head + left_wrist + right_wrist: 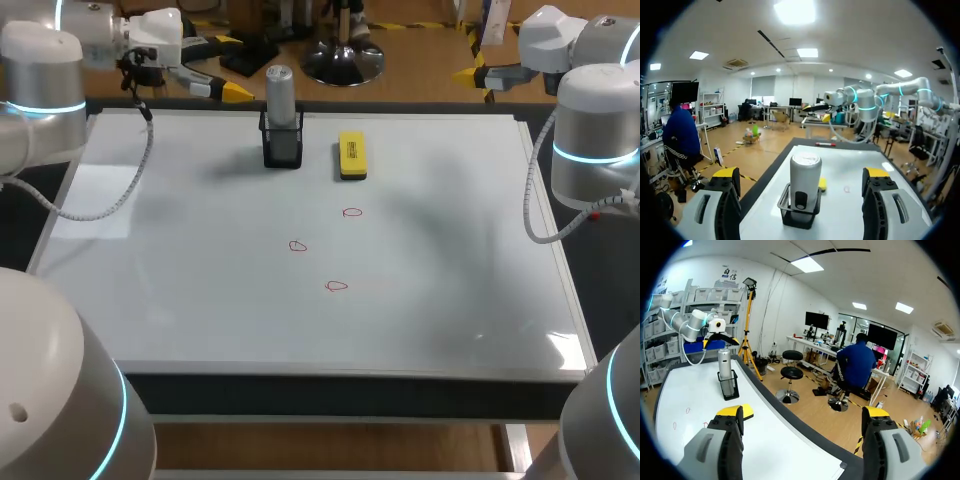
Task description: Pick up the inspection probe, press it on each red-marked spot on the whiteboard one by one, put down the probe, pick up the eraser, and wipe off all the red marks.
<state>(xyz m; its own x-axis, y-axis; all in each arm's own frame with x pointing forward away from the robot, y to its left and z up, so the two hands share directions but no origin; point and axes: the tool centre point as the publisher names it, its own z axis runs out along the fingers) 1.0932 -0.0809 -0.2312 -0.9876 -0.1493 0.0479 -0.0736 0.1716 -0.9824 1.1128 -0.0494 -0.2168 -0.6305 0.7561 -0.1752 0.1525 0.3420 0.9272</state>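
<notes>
L gripper (233, 67) hangs wide open and empty over the table's (330, 395) back-left edge. R gripper (472, 57) is also spread, holding nothing, at back-right, well apart from the task items. The head and R wrist views show all 3 red marks (298, 245), loosely grouped mid whiteboard (180, 270). L wrist view catches just one, R wrist view three. Probe (280, 92), a silver cylinder, stands upright in a black mesh holder (283, 148) near the board's back edge, w/ yellow eraser (352, 156) lying flat just beside it, not touching. L wrist view has the probe straight ahead of its gripper, untouched, w/ most of the eraser hidden behind holder. Holder walls cover probe's lower part. In R wrist view its own finger hides part of the eraser
</notes>
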